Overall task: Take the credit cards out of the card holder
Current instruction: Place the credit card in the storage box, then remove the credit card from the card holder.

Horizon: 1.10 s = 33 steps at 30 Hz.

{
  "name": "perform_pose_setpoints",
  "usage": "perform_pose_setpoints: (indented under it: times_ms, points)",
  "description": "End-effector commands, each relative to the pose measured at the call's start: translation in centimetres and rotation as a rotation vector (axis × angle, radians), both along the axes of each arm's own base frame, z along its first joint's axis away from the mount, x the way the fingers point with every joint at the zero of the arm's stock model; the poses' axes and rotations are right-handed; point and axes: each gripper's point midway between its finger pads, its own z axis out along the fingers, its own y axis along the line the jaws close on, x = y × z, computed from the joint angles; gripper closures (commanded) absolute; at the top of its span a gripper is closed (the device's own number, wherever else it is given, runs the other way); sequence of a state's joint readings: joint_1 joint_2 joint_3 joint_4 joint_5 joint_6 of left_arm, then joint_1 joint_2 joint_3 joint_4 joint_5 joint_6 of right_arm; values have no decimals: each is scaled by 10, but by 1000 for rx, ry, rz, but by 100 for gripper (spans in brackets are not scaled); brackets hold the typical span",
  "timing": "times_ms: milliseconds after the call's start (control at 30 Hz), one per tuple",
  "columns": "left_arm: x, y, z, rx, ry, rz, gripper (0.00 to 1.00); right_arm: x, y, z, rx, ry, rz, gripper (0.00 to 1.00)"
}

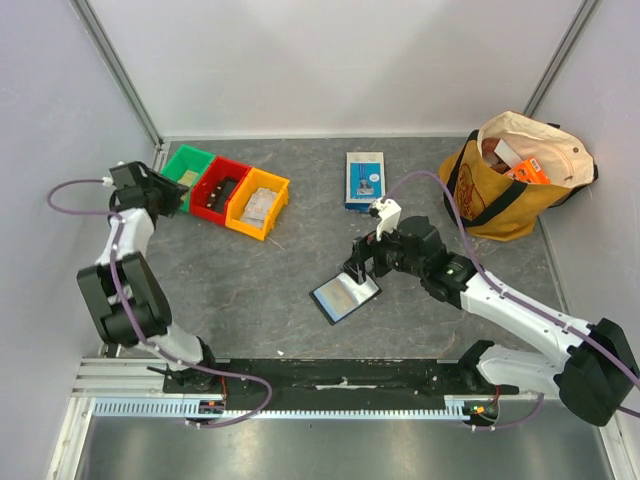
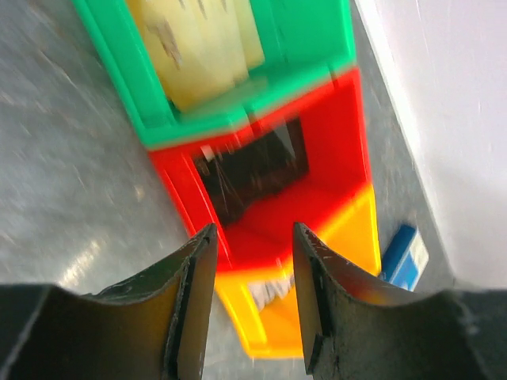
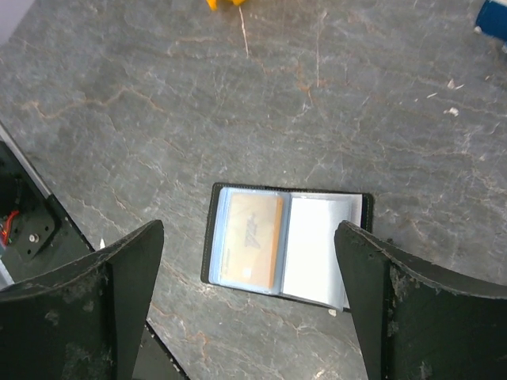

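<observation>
The black card holder [image 1: 345,296] lies open and flat on the grey table. In the right wrist view the card holder [image 3: 281,244] shows bluish-clear pockets. A yellow-orange credit card [image 3: 251,241] sits in its left pocket; the right pocket [image 3: 317,251] looks white. My right gripper [image 1: 360,262] hovers open well above the holder's far edge, its jaws spread wide on either side of it [image 3: 249,305]. My left gripper [image 1: 180,190] is open and empty at the far left, over the coloured bins [image 2: 252,237].
Green bin [image 1: 186,170], red bin [image 1: 220,186] and yellow bin [image 1: 258,203] stand in a row at the back left. A blue-and-white box [image 1: 364,180] lies at the back middle. A yellow tote bag [image 1: 515,185] with items stands at the back right.
</observation>
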<state>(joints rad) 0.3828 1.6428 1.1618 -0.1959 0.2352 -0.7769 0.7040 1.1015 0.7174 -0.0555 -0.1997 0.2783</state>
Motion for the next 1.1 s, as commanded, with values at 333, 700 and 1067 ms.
perform_pose_setpoints:
  times_ms: [333, 700, 1067]
  points:
    - [-147, -226, 29, 130, -149, -655, 50, -22, 16, -76, -412, 35, 14, 21]
    - [-220, -273, -19, 9, -66, -815, 52, -38, 37, -116, -534, 84, 73, 29]
    - [-224, -290, -23, 5, -69, -880, 53, -36, 26, -141, -636, 93, 21, 41]
